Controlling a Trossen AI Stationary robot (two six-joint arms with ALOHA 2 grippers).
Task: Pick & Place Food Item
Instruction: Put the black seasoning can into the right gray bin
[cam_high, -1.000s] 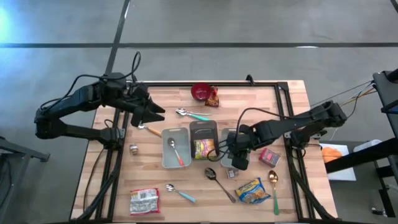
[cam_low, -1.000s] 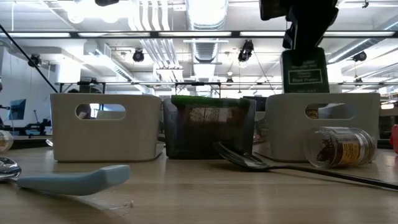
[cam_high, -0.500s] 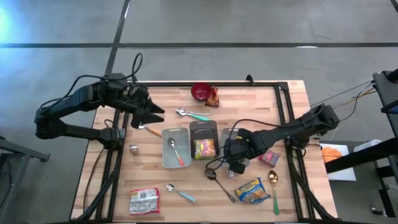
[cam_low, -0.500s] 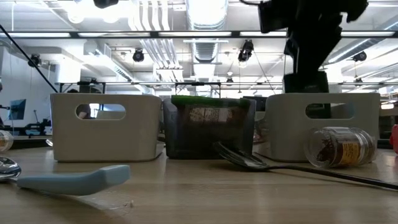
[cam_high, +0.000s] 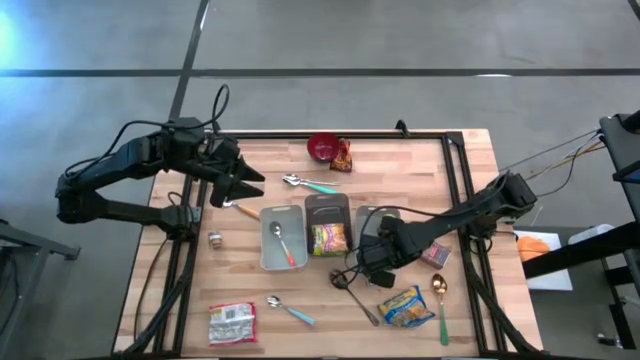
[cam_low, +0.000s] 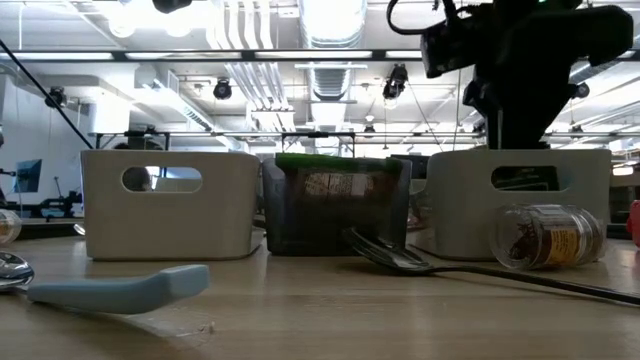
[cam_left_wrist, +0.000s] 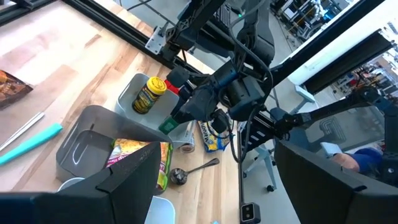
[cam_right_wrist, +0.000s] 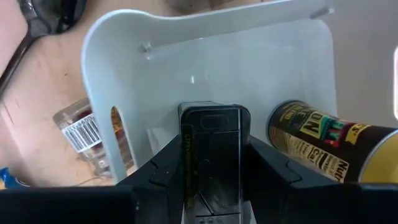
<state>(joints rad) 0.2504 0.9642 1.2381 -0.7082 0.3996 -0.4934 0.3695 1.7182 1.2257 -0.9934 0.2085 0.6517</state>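
Right wrist view: right pincer (cam_right_wrist: 214, 177) clamps dark tin (cam_right_wrist: 213, 155) inside white bin (cam_right_wrist: 124, 68), beside yellow-lidded jar (cam_right_wrist: 323, 140); left pincer (cam_high: 243, 182) wide.

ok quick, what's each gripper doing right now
Left gripper: open, empty, above the table's left side.
Right gripper: shut on a green-labelled tin, inside the white bin.

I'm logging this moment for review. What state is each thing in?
Right pincer: shut on dark tin, lowered into the right bin.
Dark tin: upright, held.
Right bin: holds a standing yellow can.
Left pincer: open, empty.
Spice jar: lying on table.
Middle bin: holds a packet.
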